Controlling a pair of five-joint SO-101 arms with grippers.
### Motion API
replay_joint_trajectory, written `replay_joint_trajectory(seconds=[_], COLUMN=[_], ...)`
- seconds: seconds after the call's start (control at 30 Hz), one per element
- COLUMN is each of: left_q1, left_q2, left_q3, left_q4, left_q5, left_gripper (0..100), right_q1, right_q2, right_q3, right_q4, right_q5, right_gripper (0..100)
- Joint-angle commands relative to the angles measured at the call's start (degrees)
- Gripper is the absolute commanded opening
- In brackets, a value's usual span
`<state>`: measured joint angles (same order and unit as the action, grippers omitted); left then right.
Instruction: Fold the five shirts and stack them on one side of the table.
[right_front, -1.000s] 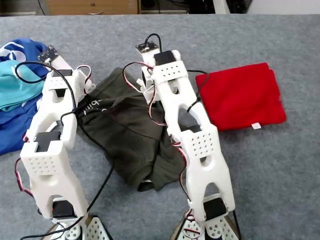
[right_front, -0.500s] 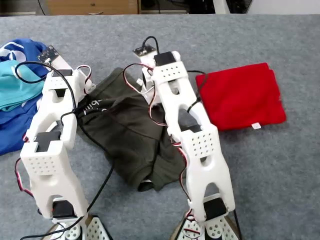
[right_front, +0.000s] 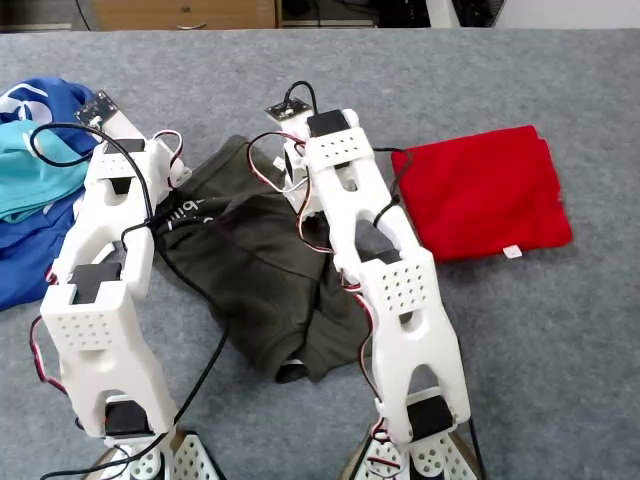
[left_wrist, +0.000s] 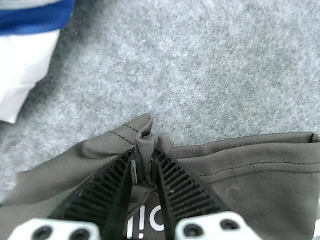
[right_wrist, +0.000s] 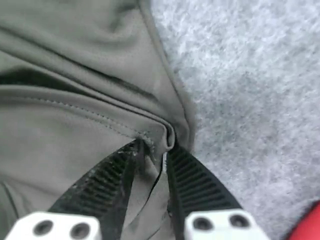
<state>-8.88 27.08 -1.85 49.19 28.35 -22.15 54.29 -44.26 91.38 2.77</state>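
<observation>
A dark olive shirt (right_front: 265, 280) lies crumpled on the grey table between the two arms. My left gripper (left_wrist: 145, 162) is shut on a bunched edge of the olive shirt (left_wrist: 235, 180), near the shirt's far left corner in the high view. My right gripper (right_wrist: 152, 152) is closing on a fold of the olive shirt (right_wrist: 65, 120) at its far right edge, beside bare carpet. A folded red shirt (right_front: 482, 190) rests at the right. A blue shirt (right_front: 30, 230) and a teal shirt (right_front: 30, 170) lie heaped at the far left.
The grey felt table (right_front: 560, 340) has open room at the front right and along the back. A white patch of cloth (left_wrist: 20, 70) sits under the blue shirt (left_wrist: 35, 15) near my left gripper. Cables trail off both arms.
The right arm's wrist has shifted slightly toward the front with the shirt's edge in it. The left arm has not moved.
</observation>
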Motion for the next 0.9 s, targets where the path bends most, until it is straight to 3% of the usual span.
replay_joint_trajectory(seconds=[0.0, 0.13, 0.4, 0.53, 0.87], left_q1=[-1.3, -1.3, -0.8, -0.9, -1.3], left_q2=[-2.4, -2.4, -2.4, -2.3, -2.5], left_q3=[0.0, 0.0, -0.3, -0.4, 0.0], left_q4=[-0.6, -0.6, -0.8, -0.9, -0.6], left_q5=[-0.7, -0.7, -0.7, -0.7, -2.6], left_gripper=[2, 2, 2, 2, 2], right_q1=[0.7, 0.8, 1.6, 2.5, 4.5], right_q2=[-0.3, -0.3, -0.3, -0.7, 1.1], right_q3=[-1.1, -1.5, -1.5, -1.6, -4.3], right_q4=[-0.4, -1.8, -2.7, -7.6, -7.6], right_q5=[-0.1, -0.1, -0.4, -7.6, -10.8], right_gripper=[7.8, 2.2, 2.0, 1.9, 0.1])
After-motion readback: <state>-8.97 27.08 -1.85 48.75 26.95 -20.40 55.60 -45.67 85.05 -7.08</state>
